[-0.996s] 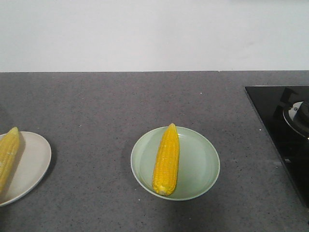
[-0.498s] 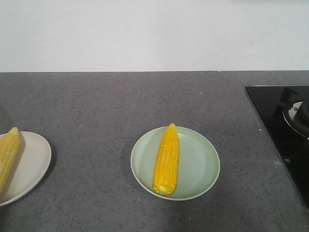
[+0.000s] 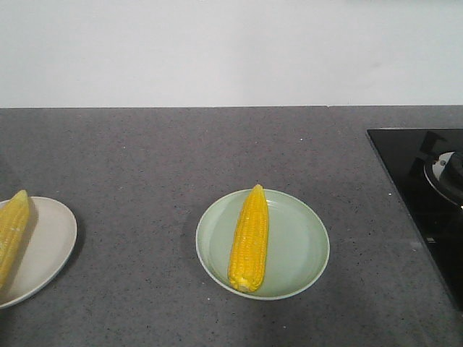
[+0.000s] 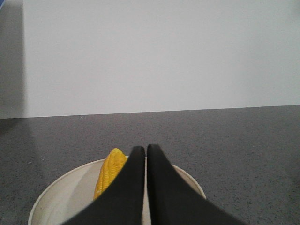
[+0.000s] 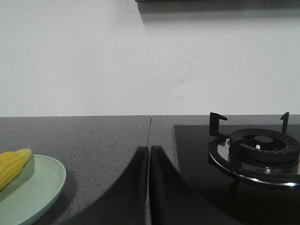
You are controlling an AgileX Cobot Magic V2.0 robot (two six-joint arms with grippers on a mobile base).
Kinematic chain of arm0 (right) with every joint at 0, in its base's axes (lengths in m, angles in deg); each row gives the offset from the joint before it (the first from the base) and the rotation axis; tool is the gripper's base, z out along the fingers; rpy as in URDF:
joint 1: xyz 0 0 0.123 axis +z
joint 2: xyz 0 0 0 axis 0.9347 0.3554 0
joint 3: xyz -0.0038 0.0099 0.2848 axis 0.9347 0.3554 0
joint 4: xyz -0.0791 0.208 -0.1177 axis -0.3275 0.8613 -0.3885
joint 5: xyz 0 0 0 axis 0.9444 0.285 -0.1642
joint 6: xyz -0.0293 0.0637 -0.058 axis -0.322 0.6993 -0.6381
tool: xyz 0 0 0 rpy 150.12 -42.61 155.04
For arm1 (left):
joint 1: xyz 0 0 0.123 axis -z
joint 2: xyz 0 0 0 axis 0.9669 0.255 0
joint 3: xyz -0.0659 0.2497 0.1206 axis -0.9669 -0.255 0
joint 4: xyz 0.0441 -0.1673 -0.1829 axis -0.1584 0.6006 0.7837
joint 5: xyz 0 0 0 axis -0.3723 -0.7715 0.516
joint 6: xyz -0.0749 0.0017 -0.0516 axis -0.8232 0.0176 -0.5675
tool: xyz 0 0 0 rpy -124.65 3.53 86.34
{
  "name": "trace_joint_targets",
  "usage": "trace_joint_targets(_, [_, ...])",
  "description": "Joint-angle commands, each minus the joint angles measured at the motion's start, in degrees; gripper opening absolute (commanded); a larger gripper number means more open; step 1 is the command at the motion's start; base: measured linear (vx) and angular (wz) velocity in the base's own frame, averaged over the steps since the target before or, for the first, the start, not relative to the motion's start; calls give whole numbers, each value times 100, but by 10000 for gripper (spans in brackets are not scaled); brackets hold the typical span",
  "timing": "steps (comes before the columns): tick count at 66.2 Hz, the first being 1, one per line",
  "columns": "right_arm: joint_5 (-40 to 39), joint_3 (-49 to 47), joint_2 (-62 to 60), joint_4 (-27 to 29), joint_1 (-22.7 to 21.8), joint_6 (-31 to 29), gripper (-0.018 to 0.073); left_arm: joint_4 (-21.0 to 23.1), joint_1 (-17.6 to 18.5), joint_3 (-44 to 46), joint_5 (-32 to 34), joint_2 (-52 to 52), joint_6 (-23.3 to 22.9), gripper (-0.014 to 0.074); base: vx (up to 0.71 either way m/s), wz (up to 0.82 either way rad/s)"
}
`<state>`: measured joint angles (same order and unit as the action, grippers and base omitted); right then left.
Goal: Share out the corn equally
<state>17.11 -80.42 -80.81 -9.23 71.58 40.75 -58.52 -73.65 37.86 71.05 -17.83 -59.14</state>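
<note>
One cob of yellow corn [image 3: 249, 238] lies lengthwise on the pale green plate [image 3: 304, 246] in the middle of the counter. A second corn cob [image 3: 12, 231] rests on the cream plate [image 3: 47, 242] at the left edge, partly cut off by the frame. In the left wrist view my left gripper [image 4: 145, 149] is shut and empty, hovering over the cream plate [image 4: 56, 194] with the corn [image 4: 109, 171] just left of its fingers. My right gripper [image 5: 148, 149] is shut and empty above bare counter, between the green plate [image 5: 33, 187] with its corn tip [image 5: 13, 164] and the stove.
A black glass hob [image 3: 427, 195] with a gas burner [image 5: 258, 150] takes up the right side of the grey counter [image 3: 145, 159]. A white wall runs along the back.
</note>
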Motion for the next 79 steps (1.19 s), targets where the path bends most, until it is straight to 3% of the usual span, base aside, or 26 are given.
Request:
trace_joint_targets(1, [-459, 47, -14, -49, -39, 36, -11, 8, -5, -85, 437, -102, -78, -6, 0, 0])
trace_joint_targets(79, [-435, 47, -14, -19, -39, 55, -11, 8, -5, -85, 437, -102, -78, -6, 0, 0])
